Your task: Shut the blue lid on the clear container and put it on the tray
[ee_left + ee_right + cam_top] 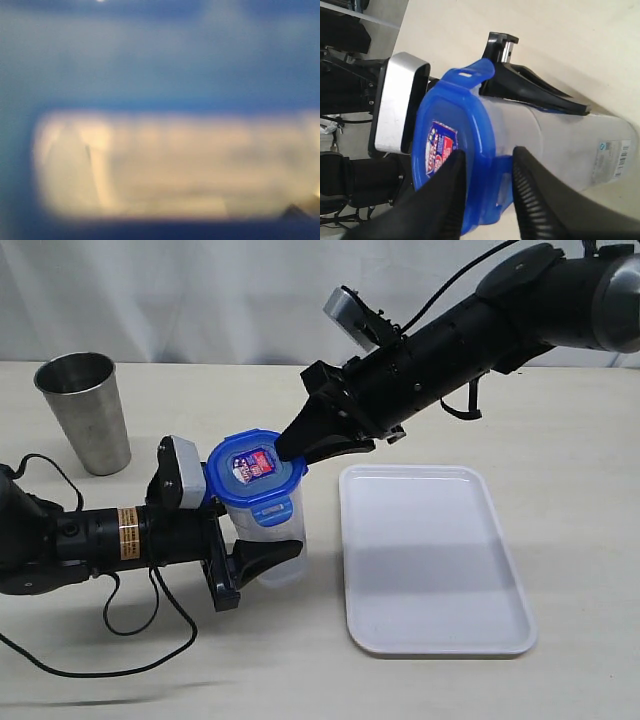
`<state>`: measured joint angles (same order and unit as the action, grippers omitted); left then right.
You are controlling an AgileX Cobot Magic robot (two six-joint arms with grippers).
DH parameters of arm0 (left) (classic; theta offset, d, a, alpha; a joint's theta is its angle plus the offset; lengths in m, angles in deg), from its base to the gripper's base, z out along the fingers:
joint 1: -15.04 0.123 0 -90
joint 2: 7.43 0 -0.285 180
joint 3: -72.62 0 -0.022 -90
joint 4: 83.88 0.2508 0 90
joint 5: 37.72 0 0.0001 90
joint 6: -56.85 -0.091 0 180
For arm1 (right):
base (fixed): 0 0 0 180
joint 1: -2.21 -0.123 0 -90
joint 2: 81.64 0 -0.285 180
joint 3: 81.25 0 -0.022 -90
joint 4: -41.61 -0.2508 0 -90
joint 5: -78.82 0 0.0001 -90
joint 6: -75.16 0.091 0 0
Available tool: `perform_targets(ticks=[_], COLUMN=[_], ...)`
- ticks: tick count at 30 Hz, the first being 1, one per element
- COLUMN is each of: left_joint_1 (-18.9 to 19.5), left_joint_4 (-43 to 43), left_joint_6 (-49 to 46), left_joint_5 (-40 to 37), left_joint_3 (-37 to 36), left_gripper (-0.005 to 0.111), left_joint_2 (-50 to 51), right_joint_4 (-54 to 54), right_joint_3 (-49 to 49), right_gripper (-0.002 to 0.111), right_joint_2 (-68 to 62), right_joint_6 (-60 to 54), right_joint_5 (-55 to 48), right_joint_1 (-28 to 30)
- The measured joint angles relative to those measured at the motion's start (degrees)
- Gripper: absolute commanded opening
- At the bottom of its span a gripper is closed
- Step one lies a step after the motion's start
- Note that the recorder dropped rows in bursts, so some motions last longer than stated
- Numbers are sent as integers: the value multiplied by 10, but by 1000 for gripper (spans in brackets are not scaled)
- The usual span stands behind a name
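Note:
The clear container (283, 525) stands upright on the table just left of the tray (430, 570). My left gripper (270, 528) is shut on its body from the left; one black finger (540, 92) lies along its side. The blue lid (255, 472) with its sticker sits on the container's rim. My right gripper (290, 448) reaches in from the upper right and is shut on the lid's right edge. In the right wrist view, the right gripper (487, 152) has one finger on the lid (470, 115) and the other against a flap beside the container (565, 145). The left wrist view is a blur of blue and pale plastic (175, 165).
A grey metal cup (85, 410) stands at the back left, apart from both arms. The white tray lies empty on the right. Black cables (130, 620) trail on the table near the left arm.

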<state>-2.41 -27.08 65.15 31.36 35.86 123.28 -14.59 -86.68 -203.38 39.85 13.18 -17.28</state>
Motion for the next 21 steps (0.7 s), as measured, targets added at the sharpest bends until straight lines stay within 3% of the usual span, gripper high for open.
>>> perform_targets(ticks=[3,21], left_joint_1=[0,1], left_joint_4=[0,5], left_joint_6=[0,6], left_joint_5=[0,0], left_joint_3=[0,-1], left_gripper=[0,0], left_joint_2=[0,0], right_joint_4=[-1,36], right_joint_3=[0,-4], right_gripper=[41,40], right_joint_2=[0,7], right_joint_6=[-2,58], right_joint_5=[0,8], right_joint_1=[0,-8])
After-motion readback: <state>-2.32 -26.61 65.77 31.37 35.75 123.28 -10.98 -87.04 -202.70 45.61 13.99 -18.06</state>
